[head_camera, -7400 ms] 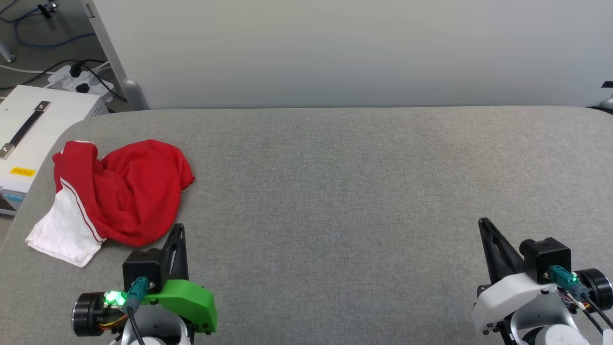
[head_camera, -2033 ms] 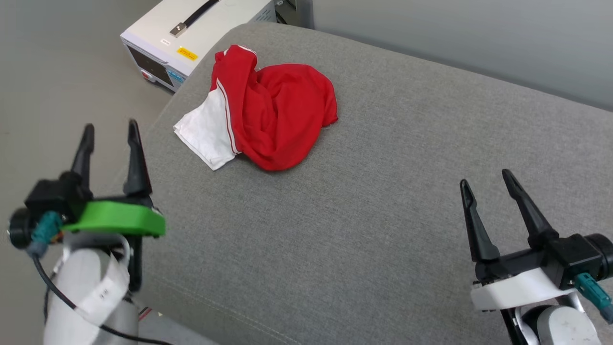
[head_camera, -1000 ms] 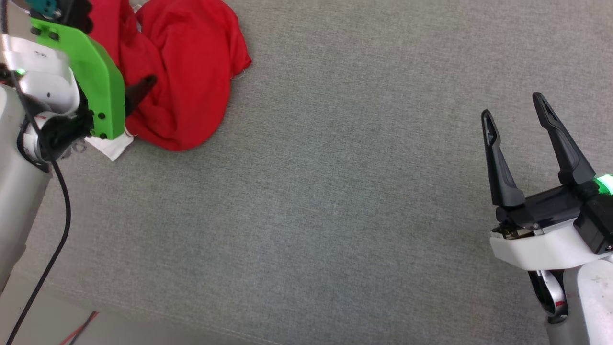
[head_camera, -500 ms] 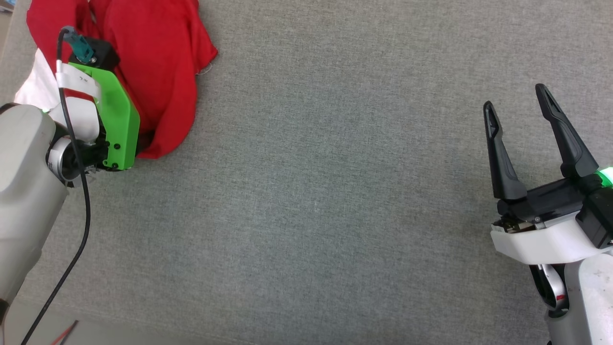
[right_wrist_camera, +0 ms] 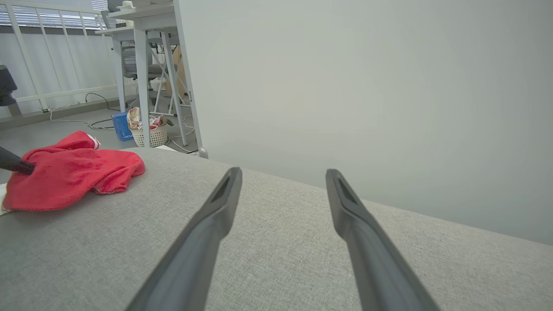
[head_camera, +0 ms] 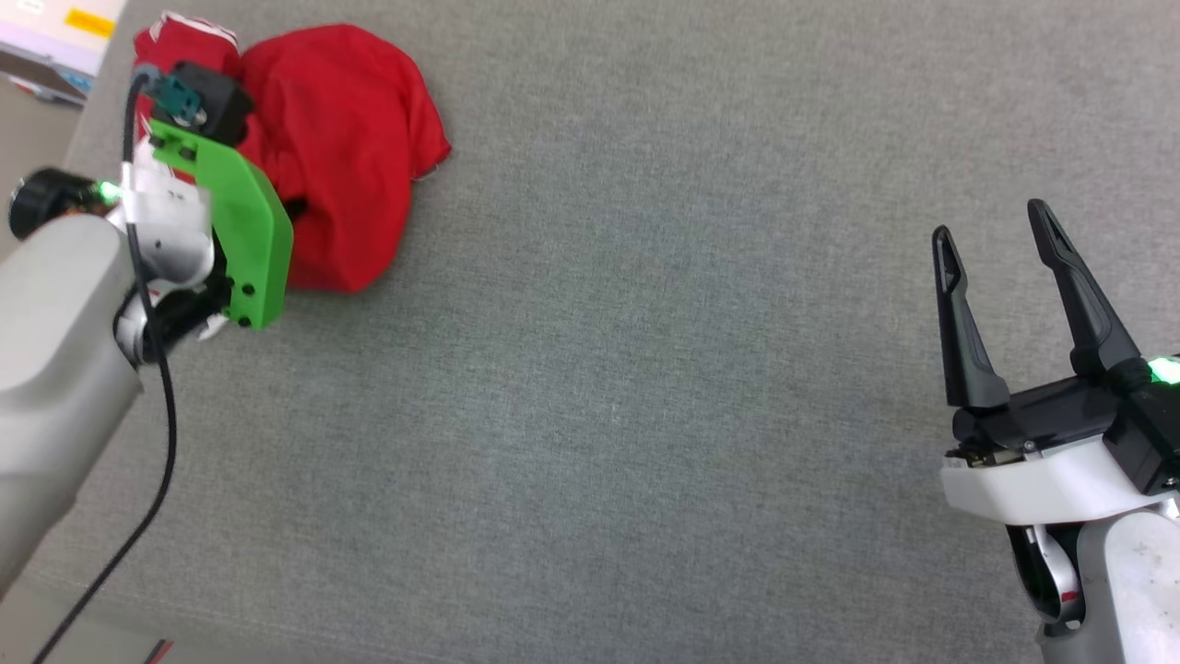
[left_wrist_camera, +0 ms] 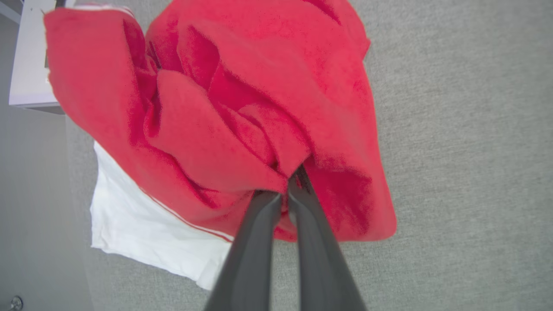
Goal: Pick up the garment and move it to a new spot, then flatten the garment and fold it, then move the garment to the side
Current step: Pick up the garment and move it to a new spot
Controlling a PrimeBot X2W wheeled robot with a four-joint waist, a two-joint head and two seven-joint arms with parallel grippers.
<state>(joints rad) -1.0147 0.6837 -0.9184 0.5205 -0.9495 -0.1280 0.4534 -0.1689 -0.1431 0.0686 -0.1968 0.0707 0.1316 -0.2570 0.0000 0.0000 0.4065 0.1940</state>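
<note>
— Red garment (head_camera: 350, 157): where do you see it?
— Crumpled at your far left on the grey fabric surface (head_camera: 645, 369). Your left gripper (left_wrist_camera: 287, 190) pinches a fold of it, jaws nearly together; your right gripper (head_camera: 994, 217) hangs spread wide, well apart.

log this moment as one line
stage: grasp | left gripper: shut on garment | right gripper: open, clear of garment | garment: bunched on grey surface

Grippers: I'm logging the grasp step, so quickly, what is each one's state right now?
Left gripper: shut on a fold of the garment.
Right gripper: open, holding nothing.
</note>
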